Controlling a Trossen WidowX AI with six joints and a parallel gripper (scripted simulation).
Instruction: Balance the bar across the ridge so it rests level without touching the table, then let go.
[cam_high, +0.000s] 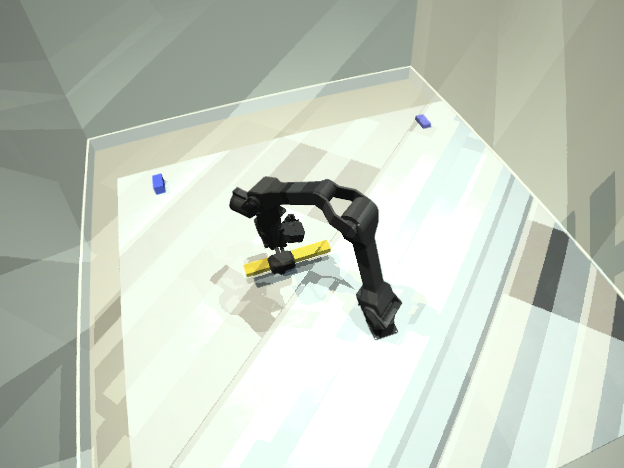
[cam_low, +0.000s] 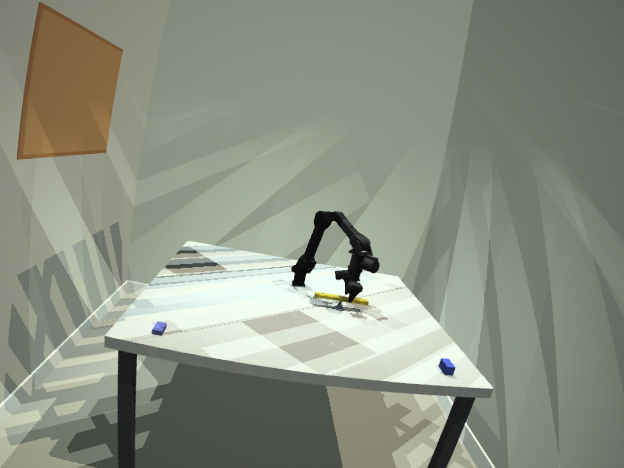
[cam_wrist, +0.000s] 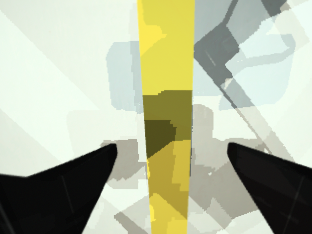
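The yellow bar (cam_high: 312, 250) (cam_low: 327, 296) (cam_wrist: 167, 60) lies across a small dark ridge (cam_low: 340, 305), which shows under about its middle in the exterior view. Both bar ends stand clear above the table (cam_high: 166, 302) (cam_low: 241, 347), and the bar looks about level. The ridge is hidden under the bar in the wrist view. My gripper (cam_high: 281, 262) (cam_low: 353, 293) (cam_wrist: 170, 148) is open, with a wide gap between each fingertip and the bar's sides. It is still low over the bar, off its middle.
One blue block (cam_high: 158, 183) (cam_low: 446, 366) lies near one table corner. Another blue block (cam_high: 422, 121) (cam_low: 159, 328) lies near a different corner. Both are far from the bar. The arm's base stands on the table beyond one end of the bar.
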